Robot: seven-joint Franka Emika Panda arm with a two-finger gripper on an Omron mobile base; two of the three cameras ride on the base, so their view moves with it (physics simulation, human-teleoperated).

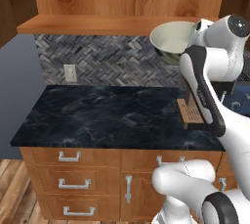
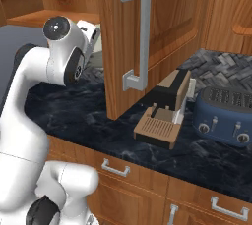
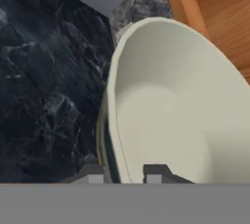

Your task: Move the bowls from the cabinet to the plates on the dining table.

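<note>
A cream-white bowl (image 1: pixel 171 39) with a dark mottled outside hangs tilted just under the cabinet's wooden shelf (image 1: pixel 93 24), above the counter. My gripper (image 1: pixel 199 31) is shut on its right rim. In the hand view the bowl (image 3: pixel 180 115) sits close to the camera, and my gripper (image 3: pixel 123 174) has one fingertip inside the rim and one outside. From the right, the hand (image 2: pixel 91 32) sits just left of the open cabinet door (image 2: pixel 167 27) with its grey bar handle (image 2: pixel 135 37). The plates and the dining table are out of view.
Below runs a black marble wall counter (image 1: pixel 97 115) over wooden drawers (image 1: pixel 73 157). A brown-and-black appliance (image 2: pixel 165 116) stands by the door's lower edge, with a blue toaster (image 2: pixel 226 113) to its right. A wall outlet (image 1: pixel 71 73) sits in the tiled backsplash.
</note>
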